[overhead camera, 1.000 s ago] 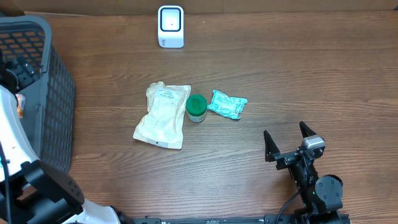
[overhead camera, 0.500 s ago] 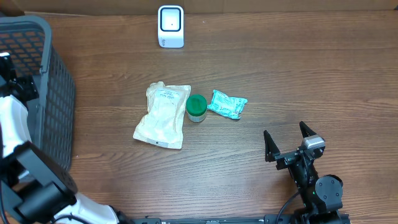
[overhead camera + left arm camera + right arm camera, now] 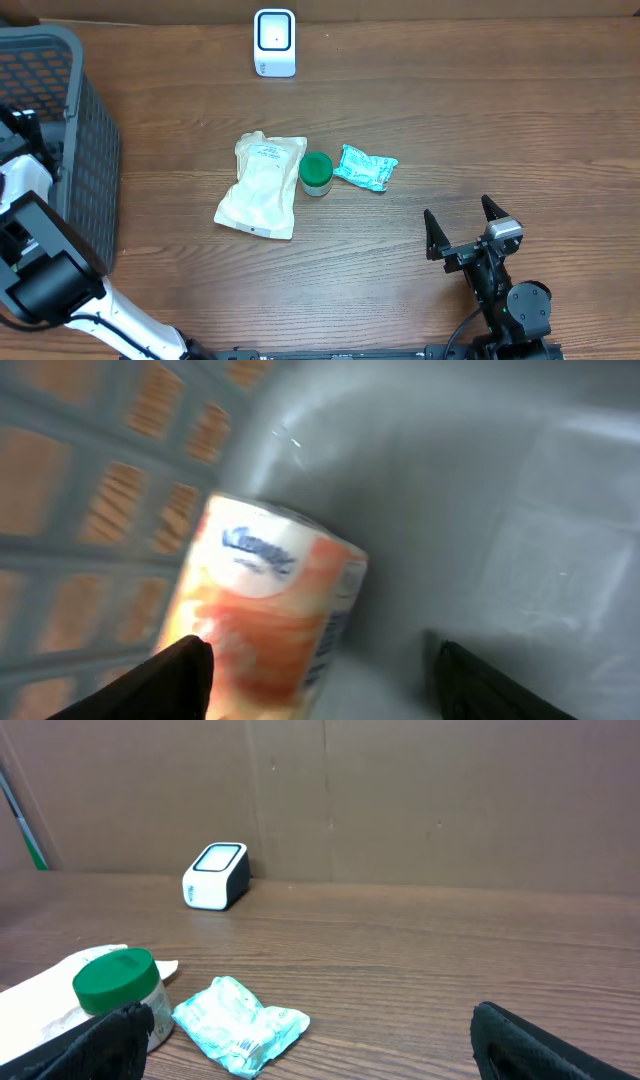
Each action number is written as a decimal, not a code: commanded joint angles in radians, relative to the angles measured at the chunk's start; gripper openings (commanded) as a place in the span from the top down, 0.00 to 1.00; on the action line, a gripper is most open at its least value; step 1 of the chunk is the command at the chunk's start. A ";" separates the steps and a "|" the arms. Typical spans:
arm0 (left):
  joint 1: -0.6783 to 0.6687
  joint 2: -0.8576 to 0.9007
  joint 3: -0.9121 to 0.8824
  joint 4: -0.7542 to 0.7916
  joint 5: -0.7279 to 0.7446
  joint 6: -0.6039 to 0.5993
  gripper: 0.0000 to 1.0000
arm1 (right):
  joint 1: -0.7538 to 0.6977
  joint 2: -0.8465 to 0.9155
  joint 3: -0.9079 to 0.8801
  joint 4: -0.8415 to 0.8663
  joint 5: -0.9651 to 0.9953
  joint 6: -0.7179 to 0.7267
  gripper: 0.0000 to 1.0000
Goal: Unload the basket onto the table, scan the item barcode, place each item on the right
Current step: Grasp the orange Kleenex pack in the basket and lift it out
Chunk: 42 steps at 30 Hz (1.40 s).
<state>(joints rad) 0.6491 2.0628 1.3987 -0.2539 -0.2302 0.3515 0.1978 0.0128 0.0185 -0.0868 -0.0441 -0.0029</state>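
Your left gripper (image 3: 332, 678) was down inside the grey plastic mesh basket (image 3: 95, 160). Its jaws stood apart and held nothing. The orange-and-white soft tissue pack (image 3: 265, 605) lay just ahead of the fingertips, closer to the finger on the picture's left than to the other one, with its far end against the basket wall. I judged the step in hand to be the pick.

To do it well, you needed to centre the jaws on the pack before closing, so that neither finger shoved it into the mesh. The wrap looked slack, so a grip across the middle of the body seemed safer than one on a loose end. Printed marks showed on the side facing the gripper (whether that was the barcode, I could not tell), so the pads should have kept off them.

Your right gripper (image 3: 463, 228) rested with its jaws wide and empty. The white box-shaped barcode scanner (image 3: 216, 876) stood well ahead of it and to its left.
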 commanded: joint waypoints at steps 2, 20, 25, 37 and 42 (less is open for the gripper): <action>0.015 0.059 -0.004 0.004 -0.014 0.007 0.32 | 0.004 -0.010 -0.010 0.006 0.009 0.002 0.00; 0.004 0.037 -0.001 -0.058 -0.013 -0.049 0.96 | 0.004 -0.010 -0.010 0.006 0.009 0.002 0.00; -0.002 -0.029 -0.001 -0.067 -0.013 -0.092 0.96 | 0.004 -0.010 -0.010 0.006 0.009 0.001 0.00; -0.013 -0.289 -0.001 -0.152 0.047 -0.315 0.96 | 0.004 -0.010 -0.010 0.006 0.009 0.001 0.00; -0.058 -0.478 -0.001 -0.171 0.132 -0.368 0.96 | 0.004 -0.010 -0.010 0.006 0.009 0.001 0.00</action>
<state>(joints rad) 0.6270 1.7084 1.3991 -0.4198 -0.1741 0.0666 0.1982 0.0128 0.0185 -0.0864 -0.0441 -0.0032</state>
